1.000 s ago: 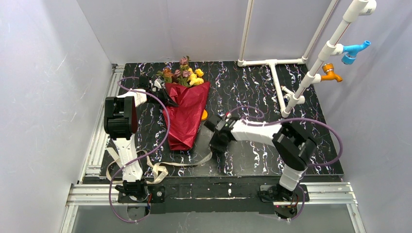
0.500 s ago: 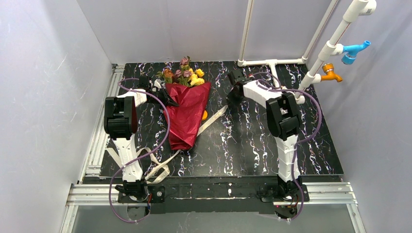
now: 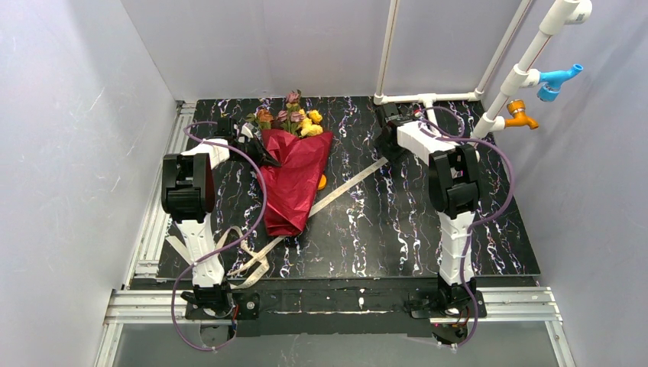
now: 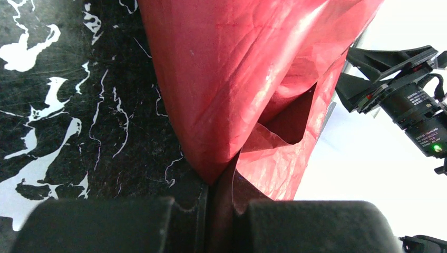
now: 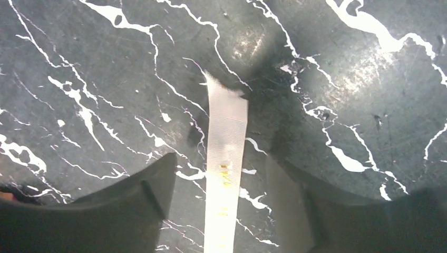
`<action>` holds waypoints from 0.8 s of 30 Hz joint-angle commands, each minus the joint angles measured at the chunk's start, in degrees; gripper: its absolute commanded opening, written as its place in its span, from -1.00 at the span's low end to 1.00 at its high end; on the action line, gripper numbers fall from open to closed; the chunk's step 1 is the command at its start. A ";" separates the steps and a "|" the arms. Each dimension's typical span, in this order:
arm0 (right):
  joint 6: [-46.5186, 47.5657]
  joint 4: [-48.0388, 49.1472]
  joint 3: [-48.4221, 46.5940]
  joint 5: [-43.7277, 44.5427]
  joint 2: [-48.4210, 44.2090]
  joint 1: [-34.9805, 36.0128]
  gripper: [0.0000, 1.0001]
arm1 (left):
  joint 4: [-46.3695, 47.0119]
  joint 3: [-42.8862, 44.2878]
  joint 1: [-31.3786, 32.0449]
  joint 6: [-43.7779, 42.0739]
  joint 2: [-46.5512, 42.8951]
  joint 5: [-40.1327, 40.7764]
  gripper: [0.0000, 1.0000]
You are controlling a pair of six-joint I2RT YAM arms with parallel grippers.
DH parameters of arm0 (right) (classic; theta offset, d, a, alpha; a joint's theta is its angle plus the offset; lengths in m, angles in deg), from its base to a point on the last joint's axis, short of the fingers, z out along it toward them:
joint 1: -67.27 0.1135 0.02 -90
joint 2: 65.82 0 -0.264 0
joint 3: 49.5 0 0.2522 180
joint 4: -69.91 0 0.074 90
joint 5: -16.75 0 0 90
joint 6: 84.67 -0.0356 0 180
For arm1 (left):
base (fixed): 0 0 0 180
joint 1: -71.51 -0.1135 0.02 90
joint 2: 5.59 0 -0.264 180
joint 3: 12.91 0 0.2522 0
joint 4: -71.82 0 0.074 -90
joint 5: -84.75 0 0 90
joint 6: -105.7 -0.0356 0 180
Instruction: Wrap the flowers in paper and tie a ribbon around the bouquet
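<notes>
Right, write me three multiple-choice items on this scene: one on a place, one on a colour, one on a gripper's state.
1. Where does the far end of the ribbon lie?
A) On the table, between the fingers of the right gripper
B) Knotted round the orange tap
C) Hooked over the white pipe

2. What colour is the paper around the flowers?
A) Blue
B) Dark red
C) White

3. How does the left gripper stand?
A) Wide open above bare table
B) Shut on the paper's edge
C) Shut on the ribbon

Answers:
1. A: the right wrist view shows the ribbon's tip flat on the table between spread fingers.
2. B: the cone is dark red in the top view.
3. B: the left wrist view shows red paper pinched between closed fingers.
</notes>
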 commanded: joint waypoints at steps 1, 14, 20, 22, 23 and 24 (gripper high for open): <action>7.78 -4.00 -0.44 0.82 -1.49 1.46 0.66 | -2.97 0.40 -0.03 -1.19 -4.65 -1.44 -1.00; 34.68 12.97 10.12 -22.08 -13.38 11.12 0.79 | 0.76 -4.15 -2.85 -0.45 -6.40 2.34 -1.00; 34.68 17.58 11.38 -33.31 -11.30 14.64 0.62 | 2.91 -6.31 -3.93 0.37 -6.46 3.08 -1.00; 35.25 17.48 9.34 -34.33 -9.25 16.66 0.60 | 2.97 -6.62 -4.19 0.25 -6.22 2.82 -1.00; 35.55 16.66 7.88 -34.22 -7.98 17.51 0.60 | 3.11 -6.86 -4.29 0.16 -6.28 2.89 -1.00; 35.93 15.97 6.33 -34.36 -6.75 18.23 0.61 | 3.30 -7.09 -4.43 0.14 -6.24 2.84 -1.00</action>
